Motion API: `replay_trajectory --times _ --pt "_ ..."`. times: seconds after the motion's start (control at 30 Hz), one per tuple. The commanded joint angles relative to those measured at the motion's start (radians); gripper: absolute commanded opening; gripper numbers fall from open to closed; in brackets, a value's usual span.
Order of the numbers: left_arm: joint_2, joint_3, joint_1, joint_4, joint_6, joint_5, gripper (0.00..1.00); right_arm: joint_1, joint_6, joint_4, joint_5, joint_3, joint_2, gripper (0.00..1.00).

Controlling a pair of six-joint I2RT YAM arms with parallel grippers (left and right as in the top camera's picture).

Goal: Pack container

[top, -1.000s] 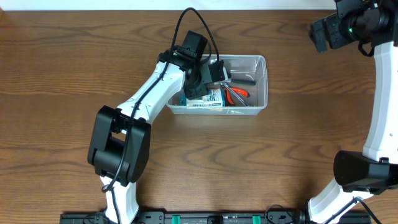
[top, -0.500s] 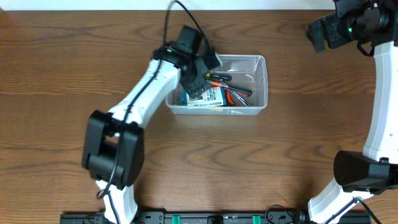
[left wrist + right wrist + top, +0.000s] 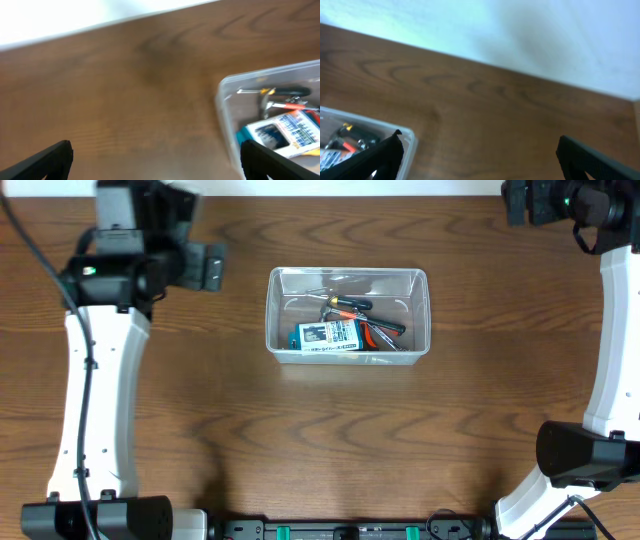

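Observation:
The clear plastic container (image 3: 272, 315) stands on the wooden table at centre back. Inside lie a blue-and-white box (image 3: 325, 337), an orange-handled tool (image 3: 382, 332) and a black-handled tool (image 3: 350, 304). The container also shows in the left wrist view (image 3: 225, 107) and in the right wrist view (image 3: 405, 137). My left gripper (image 3: 157, 165) is open and empty, raised over bare table left of the container. My right gripper (image 3: 480, 157) is open and empty, high at the back right corner.
The table's back edge meets a white wall (image 3: 350, 188). The left arm (image 3: 95, 380) stands along the left side and the right arm (image 3: 610, 360) along the right side. Bare wood (image 3: 340, 440) lies in front of the container.
My left gripper has lifted out of the container and swung far left, leaving the box and tools inside. The right arm has barely moved.

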Motion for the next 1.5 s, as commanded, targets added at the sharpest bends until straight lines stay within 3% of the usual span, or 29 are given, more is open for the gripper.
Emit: replay_trajectory --times 0.0,0.1,0.37,0.5,0.7,0.8,0.97,1.13,1.47 --pt "-0.021 -0.002 0.031 -0.060 -0.049 -0.011 0.98 -0.008 0.082 -0.019 0.048 0.001 -0.010 0.99" --pt "-0.055 -0.024 0.028 -0.100 -0.050 -0.046 0.98 -0.009 0.102 -0.077 0.104 0.001 -0.061 0.99" --pt "-0.304 -0.224 -0.064 0.000 -0.052 -0.043 0.98 -0.002 0.117 -0.152 0.127 -0.120 -0.263 0.99" --pt "-0.505 -0.408 -0.122 0.088 -0.049 -0.043 0.98 0.007 0.126 -0.090 0.126 -0.355 -0.418 0.99" --pt "-0.845 -0.742 -0.191 0.208 -0.030 -0.106 0.98 0.039 0.161 0.170 0.112 -0.919 -0.755 0.99" --pt "-1.003 -0.909 -0.206 0.253 -0.030 -0.210 0.98 0.045 0.189 0.294 0.112 -1.183 -0.928 0.99" --pt "-1.168 -1.047 -0.208 0.283 -0.030 -0.260 0.98 0.045 0.188 0.430 0.113 -1.445 -1.111 0.99" --pt "-1.200 -1.065 -0.208 0.262 -0.030 -0.260 0.98 0.045 0.188 0.409 0.112 -1.539 -1.164 0.99" --pt "-1.198 -1.065 -0.208 0.140 -0.031 -0.259 0.98 0.045 0.188 0.203 0.112 -1.568 -1.152 0.99"
